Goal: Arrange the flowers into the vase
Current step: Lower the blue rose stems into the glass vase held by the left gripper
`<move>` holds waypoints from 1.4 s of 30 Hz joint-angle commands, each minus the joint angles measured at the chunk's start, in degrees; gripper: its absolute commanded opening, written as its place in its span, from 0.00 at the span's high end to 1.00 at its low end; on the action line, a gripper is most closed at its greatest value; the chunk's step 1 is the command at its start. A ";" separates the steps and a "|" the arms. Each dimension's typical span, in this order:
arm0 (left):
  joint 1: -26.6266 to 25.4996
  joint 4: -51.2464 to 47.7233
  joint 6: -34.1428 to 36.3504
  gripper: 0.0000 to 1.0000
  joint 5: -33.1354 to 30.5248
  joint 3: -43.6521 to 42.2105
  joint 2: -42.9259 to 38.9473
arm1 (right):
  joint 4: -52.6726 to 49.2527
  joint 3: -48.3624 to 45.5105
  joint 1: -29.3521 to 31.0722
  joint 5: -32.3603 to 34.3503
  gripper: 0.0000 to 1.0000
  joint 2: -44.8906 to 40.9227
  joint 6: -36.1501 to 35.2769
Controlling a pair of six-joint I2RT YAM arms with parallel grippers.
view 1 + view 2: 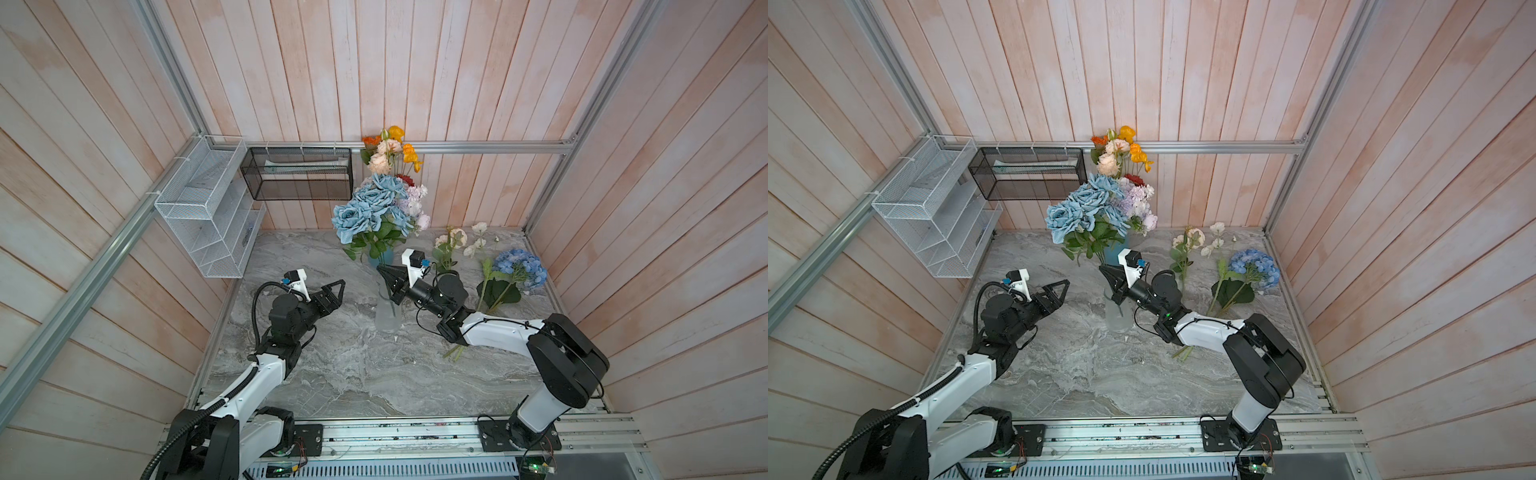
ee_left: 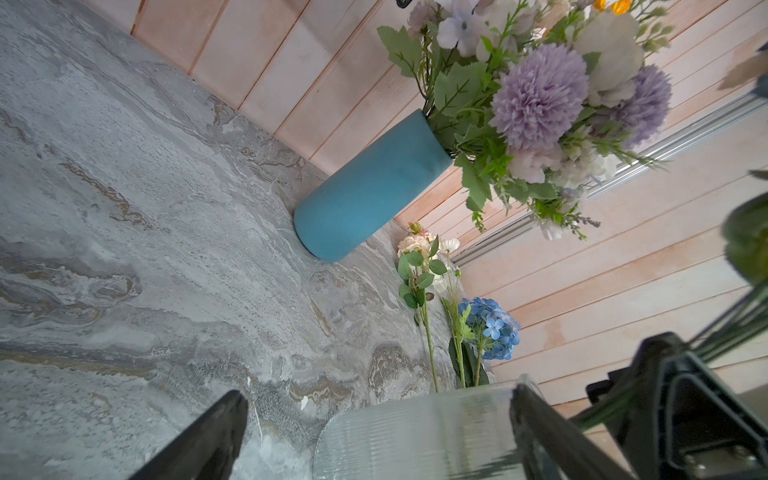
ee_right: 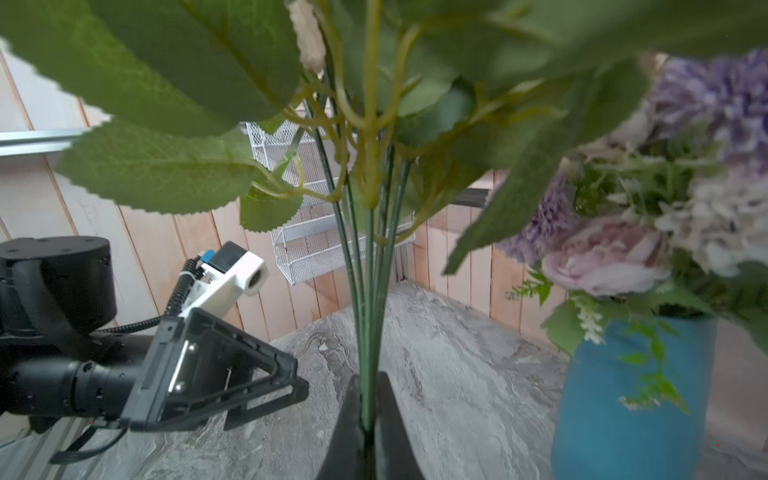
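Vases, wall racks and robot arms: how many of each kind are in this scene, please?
Vases: 2 (blue vase, clear vase)
Wall racks: 2 (white rack, black rack)
Robot arms: 2 (left arm, right arm)
Total: 6

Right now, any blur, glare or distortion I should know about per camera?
Both top views: evenly lit, wall planks splay from wide-angle distortion. Left wrist view: blue vase sharp, clear vase up close smeared. Right wrist view: stems fairly sharp, nearest leaves and lavender blooms soft.
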 commanded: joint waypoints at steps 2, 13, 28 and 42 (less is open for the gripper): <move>0.27 1.45 0.56 0.00 1.48 -0.30 0.32 | -0.46 -1.85 1.05 3.60 1.00 -0.59 -1.99; 0.17 2.11 0.61 0.00 2.40 -0.30 1.45 | -11.58 -3.34 1.84 6.48 0.92 -4.12 -5.86; -2.04 -0.68 3.35 0.00 2.49 -0.56 -1.17 | -16.20 -2.14 1.78 5.77 0.61 -7.43 -8.39; -8.15 -6.55 11.65 0.00 3.86 -1.79 -4.96 | -40.47 0.44 1.83 9.04 0.28 -19.77 -12.98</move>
